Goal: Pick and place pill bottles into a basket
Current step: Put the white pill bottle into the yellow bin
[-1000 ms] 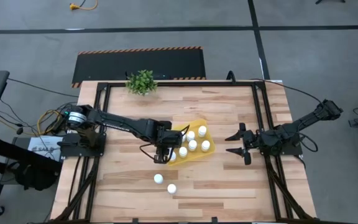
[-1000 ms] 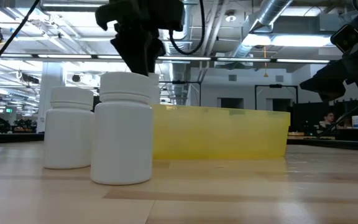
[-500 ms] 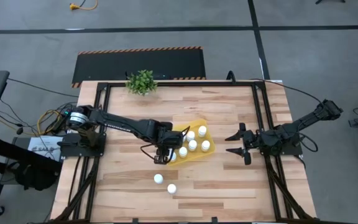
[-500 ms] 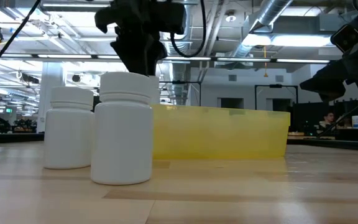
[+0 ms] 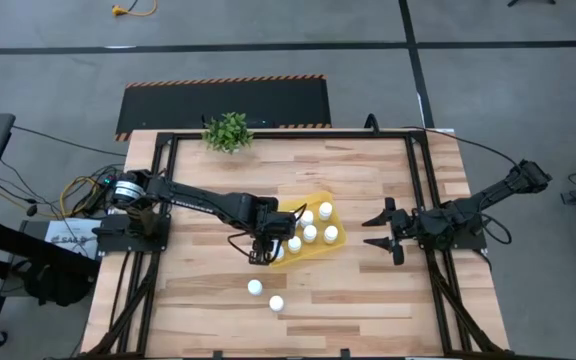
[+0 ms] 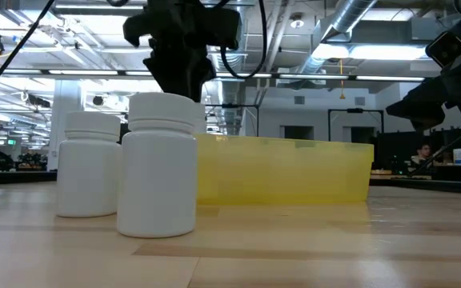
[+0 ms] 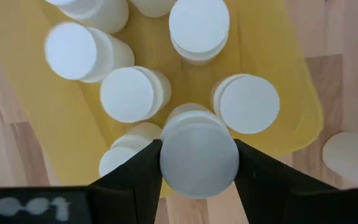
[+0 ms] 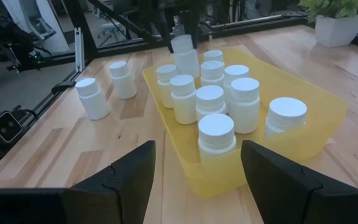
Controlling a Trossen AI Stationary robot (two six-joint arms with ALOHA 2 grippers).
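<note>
Basket, yellow, sits mid tabletop from my feed, slightly turned, several pill bottles upright inside. Left claw hangs over basket's left edge, clamped on one white bottle held above those already in. Right claw waits near tabletop's right side, fingers apart, nothing between them. Two loose bottles stand on wood in front of basket, near each other. Small green plant at far edge.

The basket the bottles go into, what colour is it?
Bright yellow; the basket shows best in the right wrist view.
</note>
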